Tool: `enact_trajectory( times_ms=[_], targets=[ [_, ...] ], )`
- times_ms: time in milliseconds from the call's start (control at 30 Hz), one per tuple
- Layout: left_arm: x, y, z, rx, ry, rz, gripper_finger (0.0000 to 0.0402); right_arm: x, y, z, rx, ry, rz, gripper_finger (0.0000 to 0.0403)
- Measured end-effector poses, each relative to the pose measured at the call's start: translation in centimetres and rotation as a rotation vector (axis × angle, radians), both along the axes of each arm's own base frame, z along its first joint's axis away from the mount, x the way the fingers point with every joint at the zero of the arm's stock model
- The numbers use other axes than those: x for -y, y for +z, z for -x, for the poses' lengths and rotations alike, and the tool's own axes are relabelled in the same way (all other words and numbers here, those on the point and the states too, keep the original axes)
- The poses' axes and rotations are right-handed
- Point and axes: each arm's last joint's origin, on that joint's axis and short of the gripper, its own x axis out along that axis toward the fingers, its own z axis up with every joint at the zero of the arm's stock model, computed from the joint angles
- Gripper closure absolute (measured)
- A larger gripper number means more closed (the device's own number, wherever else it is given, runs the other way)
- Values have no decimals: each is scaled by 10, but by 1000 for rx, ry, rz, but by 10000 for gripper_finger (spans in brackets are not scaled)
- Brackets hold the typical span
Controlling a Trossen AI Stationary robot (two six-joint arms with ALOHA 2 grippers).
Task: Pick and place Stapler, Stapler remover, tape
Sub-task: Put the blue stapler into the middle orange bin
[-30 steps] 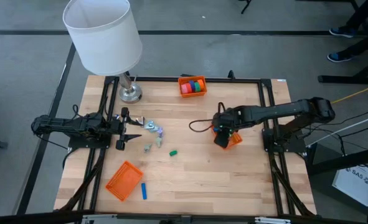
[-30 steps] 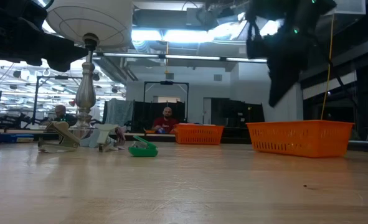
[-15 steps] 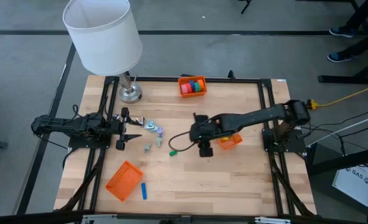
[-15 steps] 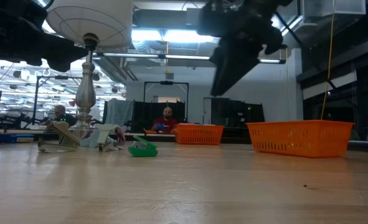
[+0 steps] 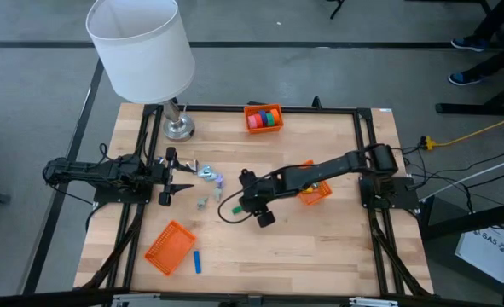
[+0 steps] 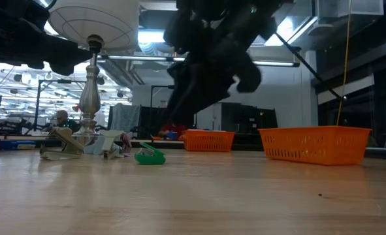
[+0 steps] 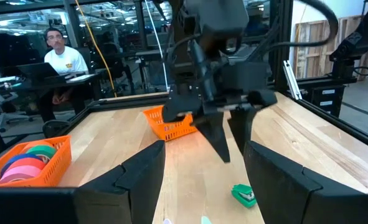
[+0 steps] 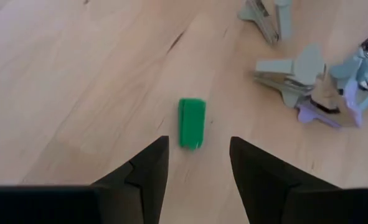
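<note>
My right gripper [image 8: 197, 149] is open and hovers above the table's middle [image 5: 250, 201]. Its fingers stand just short of a small green stapler, which lies flat on the wood and also shows in the low view [image 6: 150, 156]. Grey and lilac staple removers [image 8: 308, 78] lie in a loose cluster beyond it. The tape rolls [image 5: 264, 117] sit in an orange basket at the far edge. My left gripper [image 5: 180, 175] waits open at the table's left, beside the cluster.
A white-shaded lamp [image 5: 141, 47] stands at the far left corner. One orange basket [image 5: 316, 194] sits partly under my right arm, and another [image 5: 170, 247] lies near the near-left edge with a blue piece [image 5: 197, 262] beside it. People sit in the room behind.
My right gripper has swung from above the orange basket on the right toward the table's left, across the middle, and now hangs over the green stapler. Nothing on the table has moved.
</note>
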Motion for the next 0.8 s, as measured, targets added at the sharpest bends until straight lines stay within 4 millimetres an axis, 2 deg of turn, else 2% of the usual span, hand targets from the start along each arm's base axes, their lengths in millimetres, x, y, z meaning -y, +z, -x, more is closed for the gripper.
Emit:
enact_trajectory(
  times_ms=[367, 700, 800],
  targets=[
    [0, 0, 0, 0, 0, 0, 185, -4, -33, -18, 63, 33, -52, 228],
    [0, 0, 0, 0, 0, 0, 186, -2, -49, -22, 58, 27, -51, 230],
    [0, 0, 0, 0, 0, 0, 185, -2, -49, -22, 55, 27, -51, 245]
  ],
)
